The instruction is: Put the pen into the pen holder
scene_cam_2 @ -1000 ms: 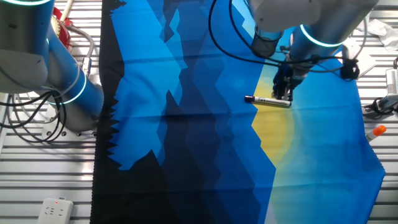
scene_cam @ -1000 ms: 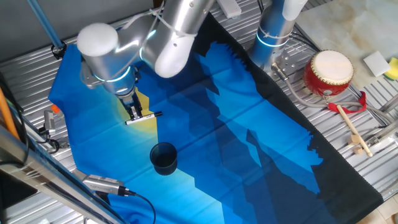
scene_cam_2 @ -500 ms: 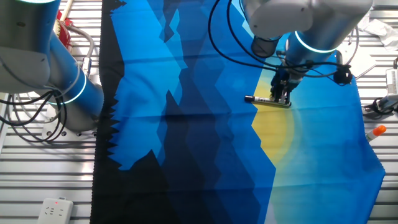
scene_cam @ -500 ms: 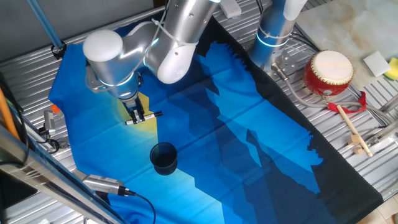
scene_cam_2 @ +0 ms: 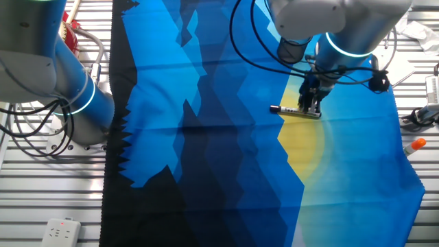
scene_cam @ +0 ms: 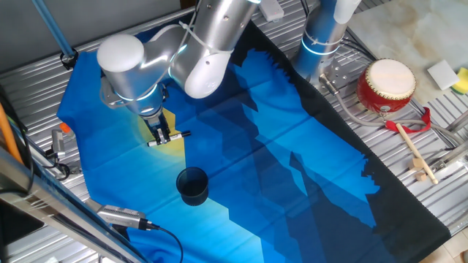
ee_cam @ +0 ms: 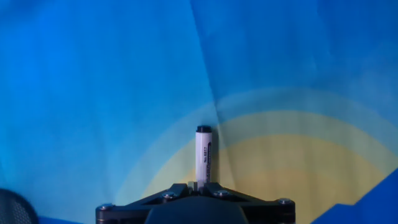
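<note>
Gripper (scene_cam: 162, 136) clamped on pen (scene_cam: 170, 138), over yellow patch of blue cloth (scene_cam: 241, 146).
Fingers closed across pen's white barrel (black end jutting sideways); pen holder (scene_cam: 193, 185) stands apart, nearer camera.

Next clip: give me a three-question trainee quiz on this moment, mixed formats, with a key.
1. True or false: the pen already stands inside the pen holder.
2. The claw is: A) over the red drum; B) down at the pen; C) inside the holder.
3. Fill in: the pen lies on the ___ patch of the cloth.

Key: 1 false; 2 B; 3 yellow.
</note>
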